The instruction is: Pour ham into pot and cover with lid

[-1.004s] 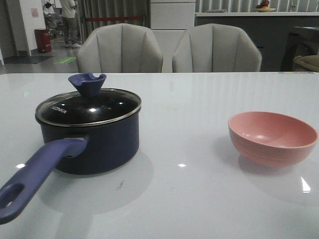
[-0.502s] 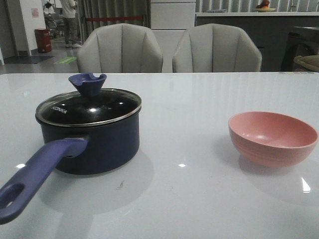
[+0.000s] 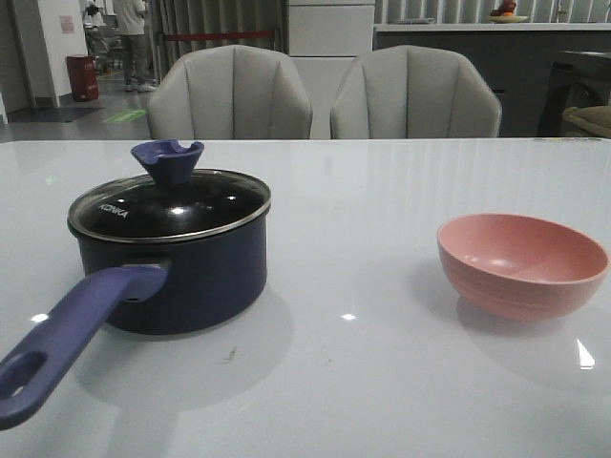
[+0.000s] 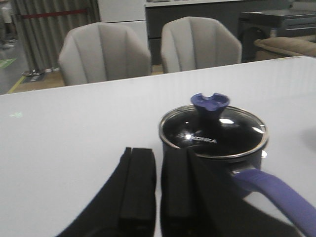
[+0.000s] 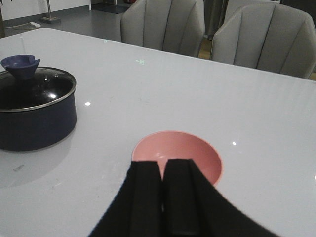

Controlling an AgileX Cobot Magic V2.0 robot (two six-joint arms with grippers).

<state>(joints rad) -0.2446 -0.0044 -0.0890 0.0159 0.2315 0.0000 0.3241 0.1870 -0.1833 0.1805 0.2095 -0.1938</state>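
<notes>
Lidded pot left, pink bowl right on the white bench [image 3: 382,382]

The round glass lid [image 3: 172,205] sits on the dark navy saucepan [image 3: 191,281]. Left hand [image 4: 157,197] and right hand [image 5: 162,197] are both clenched, holding nothing; ham not visible.

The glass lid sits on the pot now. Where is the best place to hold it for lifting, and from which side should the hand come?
Grip the blue knob at the centre of the lid, coming from straight above. The knob stands up clear of the flat glass, while the metal rim lies tight on the pot and offers no edge. The left hand is the nearer one, probably.
</notes>
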